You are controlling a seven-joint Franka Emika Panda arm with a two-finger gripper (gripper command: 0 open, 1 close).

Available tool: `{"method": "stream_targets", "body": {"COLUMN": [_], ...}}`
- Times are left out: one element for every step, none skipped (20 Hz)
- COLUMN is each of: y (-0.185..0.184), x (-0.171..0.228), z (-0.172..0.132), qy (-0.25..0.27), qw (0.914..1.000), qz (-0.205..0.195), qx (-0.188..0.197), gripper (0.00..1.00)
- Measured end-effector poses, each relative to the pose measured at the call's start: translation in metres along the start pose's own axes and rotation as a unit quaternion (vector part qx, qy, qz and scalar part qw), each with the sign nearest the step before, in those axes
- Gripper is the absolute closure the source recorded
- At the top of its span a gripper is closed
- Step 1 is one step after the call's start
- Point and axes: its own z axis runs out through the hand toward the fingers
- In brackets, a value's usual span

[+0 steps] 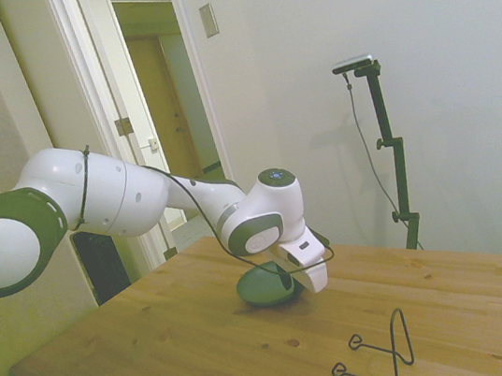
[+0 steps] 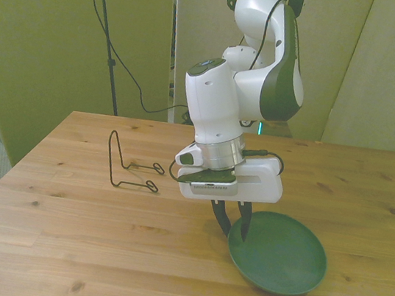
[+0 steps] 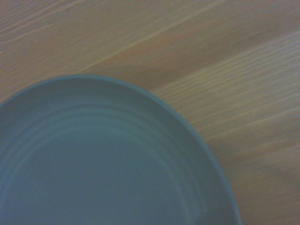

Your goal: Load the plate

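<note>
- In the front view the plate sits nearest, at about 5 o'clock on the table, close to the near edge and toward the front view's right.
- The plate looks tilted: its side away from the gripper appears lifted, with shadow under it, though I cannot tell how far it clears the wood.
- The gripper meets the plate at the rim's 9 o'clock side; one dark finger lies inside the rim, the other outside it, so the jaws stand open around the rim.
- From the wrist, the plate fills the lower part of the picture, empty, with faint rings in its dull teal surface and wood grain beyond the rim.
- The rack, thin black wire, stands farther back at about 10 o'clock from the plate, well apart from it.
- In the side view the plate is partly hidden behind the gripper, and the rack stands nearer the camera.
- The arm rises behind the gripper at 12 o'clock.
</note>
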Motion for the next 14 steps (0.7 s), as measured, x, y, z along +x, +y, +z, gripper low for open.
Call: {"method": "stream_targets", "body": {"y": [0.0, 0.0001, 0.0002, 0.0003, 0.0003, 0.0004, 0.0005, 0.0006, 0.0005, 0.0005, 0.0004, 0.0003, -0.0001, -0.0005], "x": [0.0001, 0.0002, 0.0003, 0.0005, 0.0007, 0.0009, 0.0011, 0.0013, 0.0014, 0.0015, 0.0015, 0.0015, 0.0015, 0.0015], "z": [0.0, -0.0001, -0.0001, -0.0002, -0.0004, -0.0005, -0.0007, -0.0008, -0.001, -0.0012, -0.0015, -0.0023, -0.0038, -0.0063], "qy": [0.0, 0.0, 0.0, 0.0, 0.0, 0.001, 0.001, 0.001, 0.001, 0.001, 0.001, 0.002, 0.002, 0.003], "qw": [1.0, 1.0, 1.0, 1.0, 1.0, 1.0, 1.0, 1.0, 1.0, 1.0, 1.0, 1.0, 1.0, 1.0], "qz": [0.0, 0.0, 0.0, 0.0, 0.0, 0.001, 0.001, 0.001, 0.001, 0.001, 0.001, 0.001, 0.001, 0.0], "qx": [0.0, 0.0, 0.0, 0.0, 0.0, 0.0, 0.0, 0.0, 0.0, 0.001, 0.001, 0.001, 0.002, 0.003], "gripper": [1.0, 1.0, 1.0, 1.0, 1.0, 1.0, 1.0, 1.0, 1.0, 1.0, 1.0, 1.0, 1.0, 1.0]}}
